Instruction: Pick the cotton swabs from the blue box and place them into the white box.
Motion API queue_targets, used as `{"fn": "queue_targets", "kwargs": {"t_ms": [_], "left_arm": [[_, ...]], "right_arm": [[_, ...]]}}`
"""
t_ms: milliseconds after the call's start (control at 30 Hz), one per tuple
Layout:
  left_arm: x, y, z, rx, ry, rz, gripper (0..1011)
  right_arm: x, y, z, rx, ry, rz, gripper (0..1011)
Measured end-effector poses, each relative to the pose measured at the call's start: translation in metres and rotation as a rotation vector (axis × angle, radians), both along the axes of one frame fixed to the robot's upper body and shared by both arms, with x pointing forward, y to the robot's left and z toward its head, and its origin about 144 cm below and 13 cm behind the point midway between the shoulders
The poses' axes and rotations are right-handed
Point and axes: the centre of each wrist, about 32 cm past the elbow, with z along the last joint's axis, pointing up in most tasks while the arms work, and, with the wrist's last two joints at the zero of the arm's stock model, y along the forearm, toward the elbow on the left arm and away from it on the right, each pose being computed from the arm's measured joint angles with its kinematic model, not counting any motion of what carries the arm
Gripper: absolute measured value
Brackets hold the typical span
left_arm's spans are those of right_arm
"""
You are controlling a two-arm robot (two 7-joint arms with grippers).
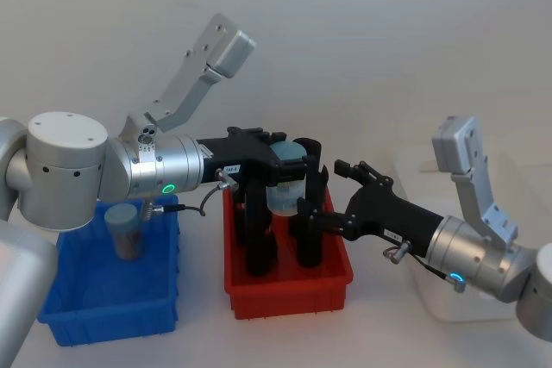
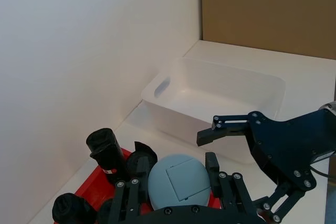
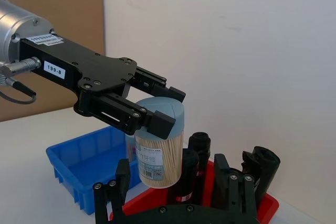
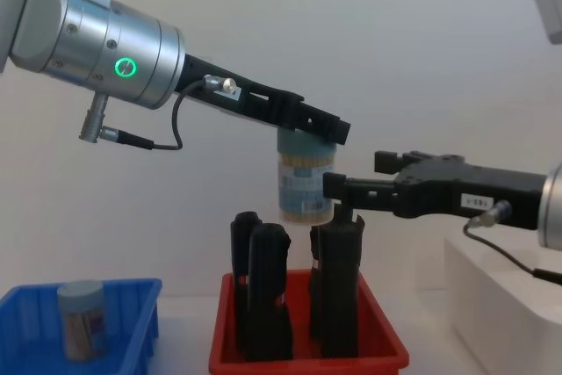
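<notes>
Chest view: left pincer [image 4: 313, 130] clamps cotton swabs [image 4: 306, 187] above red bin [image 4: 307, 360]; right pincer [image 4: 353, 174] agape alongside.

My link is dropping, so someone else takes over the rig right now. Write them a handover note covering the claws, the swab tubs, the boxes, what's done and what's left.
Left claw: shut on a cotton swab tub, held in the air above the red bin of black pieces.
Right claw: open, reaching in from the white box side, fingertips beside the tub, not gripping it.
Blue box: second tub stands in it.
White box: no tubs in the part the left wrist view shows.
Done: one tub is out of the blue box.
Left: probably hand it to the right claw, place it in the white box, then fetch the second tub.
</notes>
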Motion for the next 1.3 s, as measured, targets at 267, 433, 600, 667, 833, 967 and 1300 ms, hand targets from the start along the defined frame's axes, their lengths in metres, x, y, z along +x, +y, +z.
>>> {"fn": "queue_targets", "kwargs": {"t_ms": [267,433,600,667,833,967,1300], "left_arm": [[0.000,0.000,0.000,0.000,0.000,0.000,651],[0.000,0.000,0.000,0.000,0.000,0.000,651],[0.000,0.000,0.000,0.000,0.000,0.000,651],[0.000,0.000,0.000,0.000,0.000,0.000,651],[0.000,0.000,0.000,0.000,0.000,0.000,651],[0.000,0.000,0.000,0.000,0.000,0.000,651],[0.000,0.000,0.000,0.000,-0.001,0.002,651]], "right_arm": [[0.018,0.006,-0.007,0.001,0.020,0.048,1002],[0.028,0.010,-0.010,0.004,0.030,0.075,1002],[0.038,0.015,-0.013,0.007,0.039,0.099,1002],[0.042,0.017,-0.014,0.008,0.043,0.106,1002],[0.048,0.019,-0.016,0.010,0.044,0.120,933],[0.052,0.021,-0.016,0.012,0.043,0.128,839],[0.058,0.024,-0.017,0.015,0.038,0.138,647]]}}
